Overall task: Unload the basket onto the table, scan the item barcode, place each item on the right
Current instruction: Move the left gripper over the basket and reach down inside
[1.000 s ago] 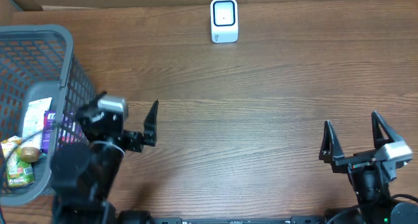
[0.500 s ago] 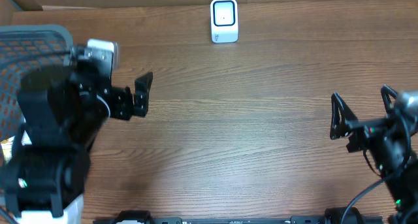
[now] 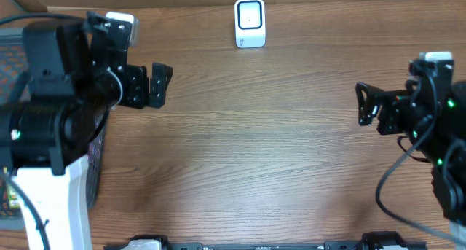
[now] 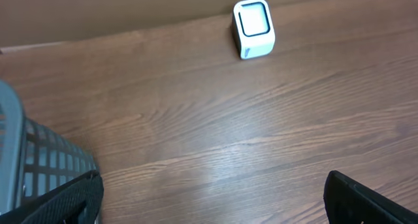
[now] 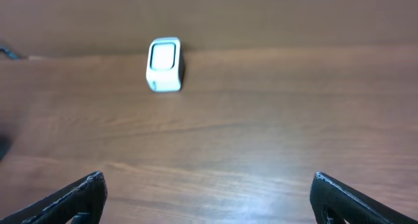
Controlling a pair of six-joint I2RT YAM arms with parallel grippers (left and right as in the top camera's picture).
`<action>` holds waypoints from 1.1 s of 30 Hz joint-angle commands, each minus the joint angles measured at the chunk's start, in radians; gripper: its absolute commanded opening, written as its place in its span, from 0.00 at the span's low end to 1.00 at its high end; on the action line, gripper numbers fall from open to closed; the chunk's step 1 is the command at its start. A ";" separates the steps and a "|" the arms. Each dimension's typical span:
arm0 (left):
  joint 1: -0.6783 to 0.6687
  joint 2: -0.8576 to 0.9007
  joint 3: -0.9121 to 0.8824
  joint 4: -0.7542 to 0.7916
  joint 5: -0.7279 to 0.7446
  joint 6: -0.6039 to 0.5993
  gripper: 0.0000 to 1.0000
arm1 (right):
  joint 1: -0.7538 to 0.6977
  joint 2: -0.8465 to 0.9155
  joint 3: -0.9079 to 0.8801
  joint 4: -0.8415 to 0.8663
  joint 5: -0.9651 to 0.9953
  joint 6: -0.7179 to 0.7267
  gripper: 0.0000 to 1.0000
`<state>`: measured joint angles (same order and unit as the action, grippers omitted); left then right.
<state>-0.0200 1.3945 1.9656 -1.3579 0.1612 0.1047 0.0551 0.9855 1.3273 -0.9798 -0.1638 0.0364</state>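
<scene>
**Left gripper (image 3: 154, 86) and right gripper (image 3: 362, 104) stood released and empty**

Your two grippers had their jaws spread wide, and neither wrist view showed anything between the fingers, only bare wood.

Against the frame a second before, you had moved both arms a good way. Back then the left gripper sat high and about halfway back, just beside the basket, with its fingers angled up the table. Now it was farther toward the back of the table (image 3: 255, 155), pointing right toward the centre. The left arm (image 3: 51, 97) had come across the basket (image 4: 13, 145) and covered most of it from overhead. The right gripper had been about halfway back with its fingers aimed at the far side. Now it was at the right edge, farther back, and pointed left toward the centre. The jaws were as wide as before. The scanner (image 3: 250, 22) had not moved.

The scanner stood upright at the far edge of the table, between the two grippers and well apart from both. Each wrist camera had it in view ahead. The item was in the basket at the far left, under your left arm. Only a scrap of yellow-green packaging (image 3: 6, 199) showed at the picture's edge, so you could not tell which item it was or how it lay. It was behind the left gripper, well away from the fingers
</scene>
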 commanded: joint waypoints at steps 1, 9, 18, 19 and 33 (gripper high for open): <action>-0.004 0.039 0.023 0.005 -0.023 -0.014 1.00 | 0.006 0.038 0.025 -0.019 -0.095 0.019 1.00; 0.277 0.037 0.047 -0.032 -0.147 -0.345 1.00 | 0.006 0.113 0.025 -0.064 -0.134 0.019 1.00; 0.729 0.076 0.045 -0.150 -0.142 -0.402 1.00 | 0.006 0.147 0.025 -0.063 -0.134 0.019 1.00; 0.765 0.082 0.045 -0.160 -0.143 -0.407 1.00 | 0.006 0.147 0.025 -0.063 -0.134 0.019 1.00; 0.866 0.120 -0.316 0.014 -0.173 -0.485 0.97 | 0.006 0.150 0.025 -0.074 -0.134 0.019 1.00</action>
<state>0.8402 1.5078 1.7397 -1.3788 0.0090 -0.3424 0.0551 1.1355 1.3277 -1.0504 -0.2890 0.0525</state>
